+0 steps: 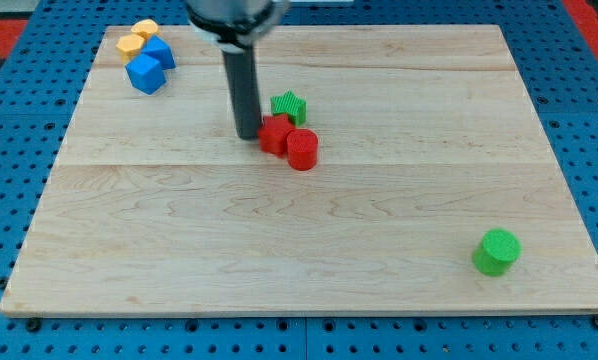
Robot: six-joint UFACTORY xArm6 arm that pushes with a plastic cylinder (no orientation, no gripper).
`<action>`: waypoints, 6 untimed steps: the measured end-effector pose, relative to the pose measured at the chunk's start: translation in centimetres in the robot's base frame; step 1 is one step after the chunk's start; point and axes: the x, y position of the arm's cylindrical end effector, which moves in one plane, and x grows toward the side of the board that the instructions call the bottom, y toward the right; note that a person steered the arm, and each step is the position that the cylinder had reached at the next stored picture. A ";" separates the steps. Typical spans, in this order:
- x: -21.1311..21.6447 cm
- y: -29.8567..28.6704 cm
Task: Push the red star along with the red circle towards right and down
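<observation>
Green cylinder [497,251] lies apart; red star [275,133] touches red circle [302,150].

The arm is entering from the view's top, a little left of centre, where only its broad dark lower housing is showing. From that housing the straight dark rod is hanging almost upright, narrower than the housing and even in width along its whole length. My tip [248,136] is resting at table height, at the rod's very end, and is standing directly below the housing. The rest of the arm is lying outside the frame.
</observation>
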 end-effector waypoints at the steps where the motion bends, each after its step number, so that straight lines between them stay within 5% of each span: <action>1: 1.6 5.8; 3: -1.6 6.3; 4: 0.0 12.1; 6: 3.6 12.9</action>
